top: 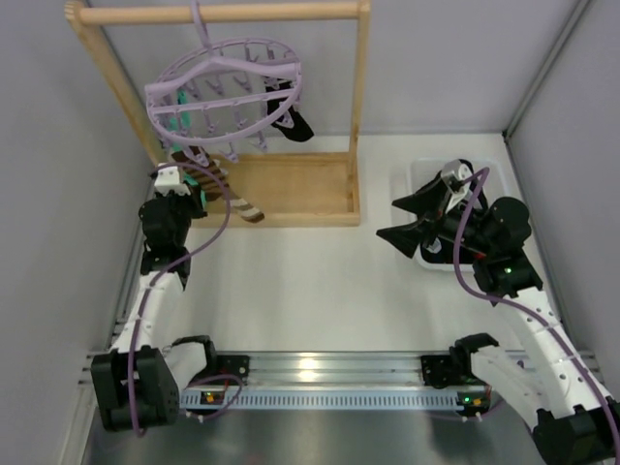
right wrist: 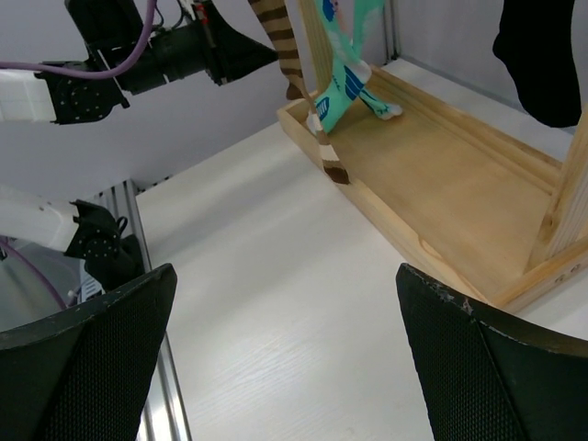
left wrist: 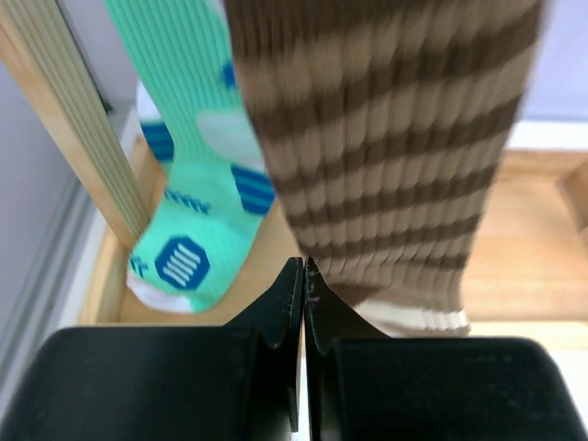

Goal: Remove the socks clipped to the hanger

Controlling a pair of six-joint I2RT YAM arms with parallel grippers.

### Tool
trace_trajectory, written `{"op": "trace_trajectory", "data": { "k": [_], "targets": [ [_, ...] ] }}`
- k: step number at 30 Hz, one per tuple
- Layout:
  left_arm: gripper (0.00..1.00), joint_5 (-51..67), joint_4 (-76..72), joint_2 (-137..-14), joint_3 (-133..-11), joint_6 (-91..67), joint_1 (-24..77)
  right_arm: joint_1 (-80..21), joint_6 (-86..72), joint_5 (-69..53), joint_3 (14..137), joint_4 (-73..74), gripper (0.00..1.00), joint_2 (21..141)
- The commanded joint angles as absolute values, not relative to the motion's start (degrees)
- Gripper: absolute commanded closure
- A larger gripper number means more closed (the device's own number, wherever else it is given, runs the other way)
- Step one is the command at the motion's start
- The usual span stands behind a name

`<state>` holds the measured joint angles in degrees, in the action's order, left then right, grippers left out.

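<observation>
Brown striped sock [left wrist: 386, 165] touches closed left end effector [left wrist: 303, 266].

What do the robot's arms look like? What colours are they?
The left arm and right arm have white links, black joints and looping purple cables. The left gripper and right gripper each have two black wedge-shaped fingers.

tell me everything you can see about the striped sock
The striped sock is limp ribbed knit, banded in brown and tan. It hangs from the hanger beside the mint sock, and its lower end reaches the front edge of the wooden rack's base. The left gripper is shut right at its edge; whether it pinches fabric is unclear.
</observation>
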<state>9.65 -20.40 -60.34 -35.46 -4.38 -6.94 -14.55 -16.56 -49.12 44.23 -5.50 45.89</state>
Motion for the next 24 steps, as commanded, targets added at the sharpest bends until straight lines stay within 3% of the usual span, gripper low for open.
{"op": "trace_trajectory", "data": {
  "k": [1,8,9,10,13,14,15,16,18,24],
  "targets": [
    [1.0,9.3,-26.0,-55.7,-35.4,-5.6,-6.3,-15.6,-15.0,-49.1,45.4,-6.4,0.01,44.3],
    [1.0,3.4,-26.0,-53.3,-33.8,-8.1,-2.0,-16.5,-15.7,-49.0,46.1,-6.7,0.01,44.8],
    [0.74,2.5,-26.0,-53.3,-33.3,-8.3,-1.8,-16.5,-15.5,-49.1,46.1,-6.4,0.01,44.8],
    [0.66,0.8,-26.0,-53.7,-33.0,-8.3,-1.8,-16.5,-15.3,-49.3,46.1,-6.2,0.0,44.7],
    [0.64,-1.7,-25.9,-53.4,-31.8,-7.5,-1.8,-16.6,-14.7,-49.2,46.1,-5.9,0.01,44.0],
    [0.54,-2.5,-25.9,-53.4,-31.4,-7.1,-1.9,-16.6,-14.7,-49.2,46.1,-5.9,0.01,44.1],
    [0.31,-3.9,-25.8,-53.3,-30.9,-7.0,-1.9,-16.5,-14.6,-49.2,46.1,-5.9,0.01,44.3],
    [0.16,-6.1,-25.8,-52.9,-29.6,-7.1,-1.9,-16.5,-14.5,-49.3,46.1,-5.9,0.01,44.5],
    [0.09,-6.9,-25.1,-51.8,-28.7,-7.0,-1.8,-16.5,-14.2,-49.5,45.9,-5.8,0.0,45.0],
    [0.06,-8.5,-19.7,-49.7,-29.4,-4.1,-1.9,-16.6,-13.1,-49.9,45.8,-5.2,0.01,46.1]
  ]
}}
